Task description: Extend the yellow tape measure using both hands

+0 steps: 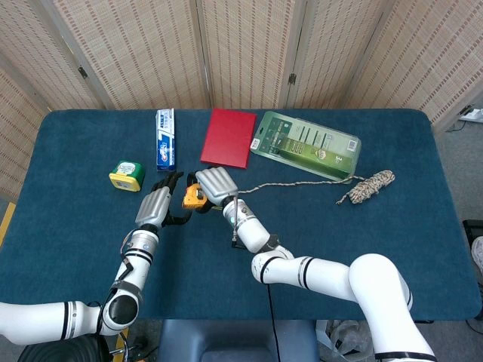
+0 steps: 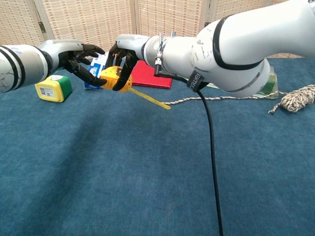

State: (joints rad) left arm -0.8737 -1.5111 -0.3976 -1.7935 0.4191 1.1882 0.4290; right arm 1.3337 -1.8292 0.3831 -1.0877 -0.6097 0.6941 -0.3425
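— Above the table's middle-left, who has the yellow tape measure (image 2: pixel 114 78)?

— The right hand (image 2: pixel 124 55) grips its case, lifted off the cloth. The left hand (image 2: pixel 82 56), fingers partly curled, touches the case's left side; whether it truly holds, I cannot tell.

— Is it extended?

— Barely: a short blade (image 2: pixel 150 99) sticks out toward the right. Most pulling seems left.

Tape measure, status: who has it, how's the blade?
Right hand grips yellow tape measure above the table. Left hand fingers touch its case. Short blade out, free end unheld. Nothing blocking.
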